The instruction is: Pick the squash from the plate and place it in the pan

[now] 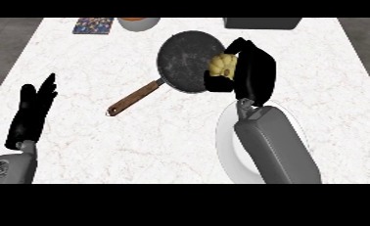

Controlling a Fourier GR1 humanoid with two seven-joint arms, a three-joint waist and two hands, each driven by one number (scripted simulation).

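Note:
A yellow ribbed squash is held in my right hand, whose fingers and thumb curl round it, at the right rim of the dark round pan. The pan has a brown wooden handle pointing to the lower left. The white plate lies near the counter's front, mostly hidden under my right forearm. My left hand rests open at the left edge, fingers up.
At the back stand an orange and white bowl, a patterned flat item and a dark grey box. The white marble counter spreads between my hands.

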